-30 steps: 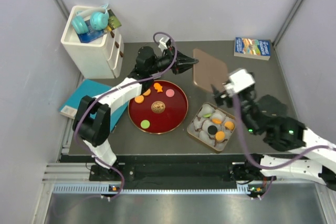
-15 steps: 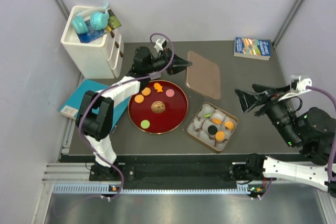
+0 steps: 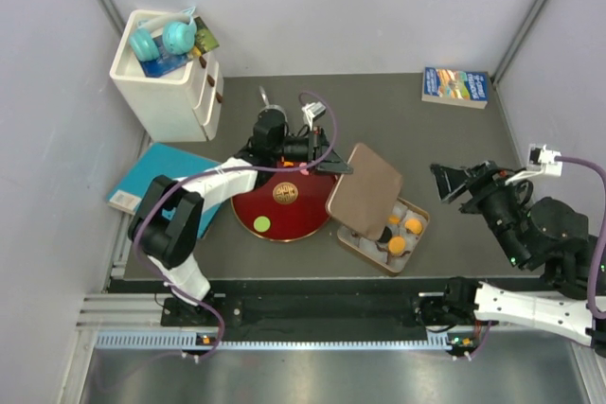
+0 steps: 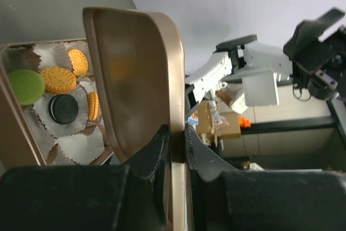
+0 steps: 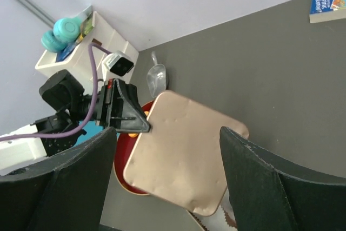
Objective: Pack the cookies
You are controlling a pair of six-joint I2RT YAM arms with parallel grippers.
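Observation:
My left gripper [image 3: 343, 168] is shut on the edge of the gold lid [image 3: 365, 186] and holds it tilted over the left part of the gold tin [image 3: 417, 237]. In the left wrist view the jaws [image 4: 177, 133] pinch the lid's rim [image 4: 135, 79]. The tin's paper cups hold orange cookies [image 4: 58, 79], a green cookie [image 4: 25, 86] and a black cookie [image 4: 64, 109]. The dark-red plate [image 3: 312, 219] carries a green cookie [image 3: 260, 224] and orange and pink cookies. My right gripper [image 3: 450, 182] is open and empty, raised to the right of the tin.
A white organiser [image 3: 166, 82] with headphones stands at the back left. A teal book [image 3: 156, 172] lies left of the plate. Another book [image 3: 455, 86] lies at the back right. A clear scoop [image 5: 157, 79] lies behind the plate.
My left gripper already held the lid up behind the tin and carried it down and forward over the tin. The right arm swung away to the right, then held.

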